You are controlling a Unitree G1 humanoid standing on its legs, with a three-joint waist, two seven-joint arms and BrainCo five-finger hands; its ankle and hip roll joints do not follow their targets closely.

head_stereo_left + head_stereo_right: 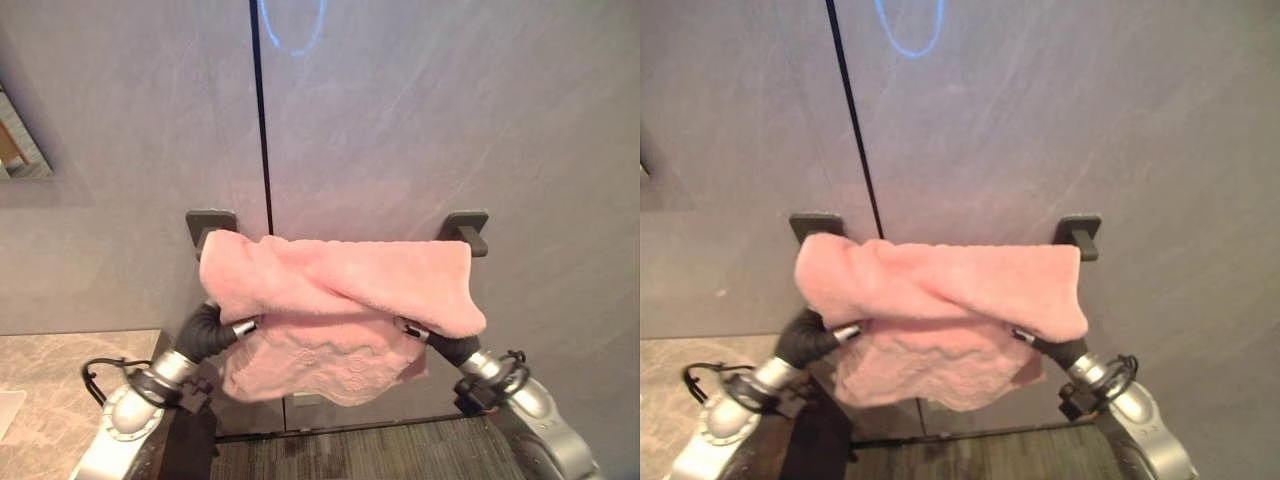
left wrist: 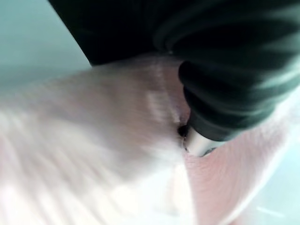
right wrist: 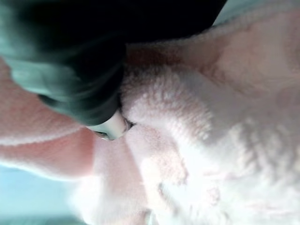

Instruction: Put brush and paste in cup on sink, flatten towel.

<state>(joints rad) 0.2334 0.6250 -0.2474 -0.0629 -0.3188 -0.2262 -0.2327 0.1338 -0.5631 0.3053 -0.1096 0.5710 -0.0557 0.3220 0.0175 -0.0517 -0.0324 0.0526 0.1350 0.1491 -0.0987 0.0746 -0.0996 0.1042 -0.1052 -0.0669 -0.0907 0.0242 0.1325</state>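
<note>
Grey wall point(image 1: 420, 120) fills most of what I see from the head, its panels split by a dark vertical seam point(image 1: 260, 110). Low on it sit two dark brackets point(image 1: 211, 222) carrying a rail, and over that rail hangs the pink towel point(image 1: 340, 290) — bunched rather than flat, with a thick upper fold draped across from bracket to bracket and sagging lower toward my right, and a thinner patterned layer hanging below it. A stone-patterned table point(image 1: 60, 370) edge shows at the lower left, and dark striped floor point(image 1: 350, 450) lies beneath the towel.

My left hand point(image 1: 222, 328) reaches up under the towel's left end, its dark ribbed cover meeting the cloth just below the fold. My right hand point(image 1: 440, 343) does the same at the right end. On both sides the silver fingertips show at the towel's surface, under the upper fold — from the wrist cameras I get the dark cover, a bit of silver at its end and pink pile pressed close around it, so I cannot tell whether either hand is clasping the cloth or merely pushed into it.
</note>
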